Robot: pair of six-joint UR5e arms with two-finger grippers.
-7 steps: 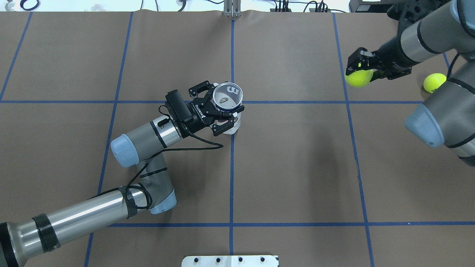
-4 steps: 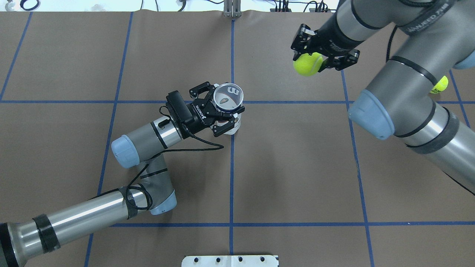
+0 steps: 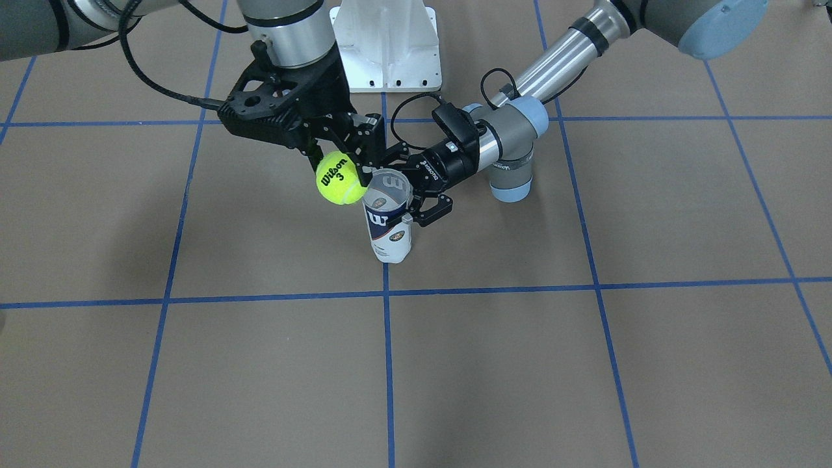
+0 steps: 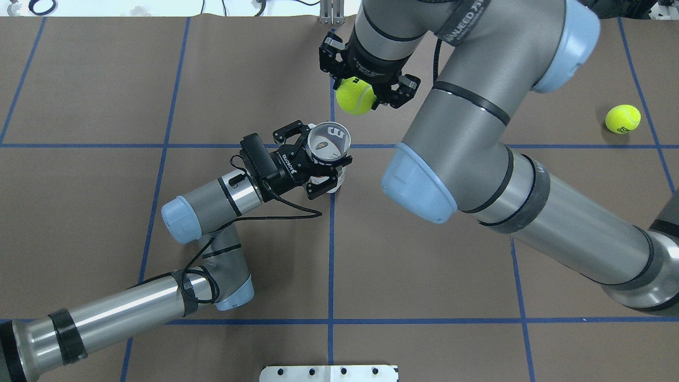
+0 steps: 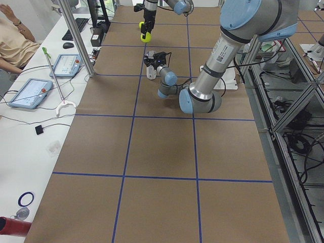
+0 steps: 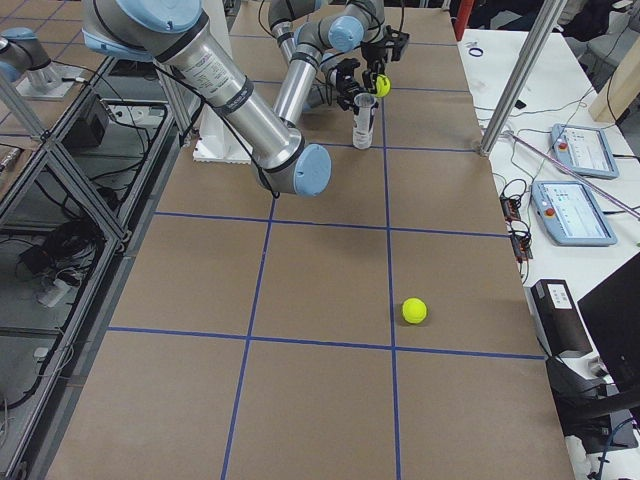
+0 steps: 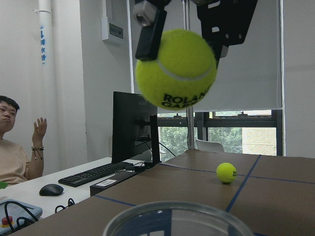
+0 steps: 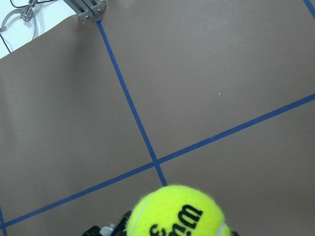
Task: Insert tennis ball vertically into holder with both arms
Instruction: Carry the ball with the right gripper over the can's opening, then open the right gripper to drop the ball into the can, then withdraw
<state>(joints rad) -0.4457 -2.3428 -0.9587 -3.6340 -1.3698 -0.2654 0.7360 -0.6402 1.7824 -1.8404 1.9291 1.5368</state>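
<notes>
The holder (image 4: 329, 142), a clear can with a white and navy label, stands upright near the table's middle with its mouth up. My left gripper (image 4: 324, 159) is shut on the holder (image 3: 389, 227) from the side, just under the rim. The fuzzy yellow-green tennis ball (image 4: 355, 96) hangs in the air with my right gripper (image 4: 362, 91) shut on it. In the front-facing view the tennis ball (image 3: 340, 178) sits just beside the can's mouth, at rim height. The left wrist view shows the tennis ball (image 7: 175, 69) above the can's rim (image 7: 177, 216).
A second tennis ball (image 4: 623, 119) lies on the brown paper at the far right. The white pedestal base (image 3: 390, 52) stands at the robot's edge. A person (image 5: 15, 40) sits at a side desk with tablets. A metal post (image 4: 331, 13) rises at the far edge.
My right arm has swept left across the table with the tennis ball, from the far right side to just beyond the can's mouth. The left gripper and the can have barely shifted.
</notes>
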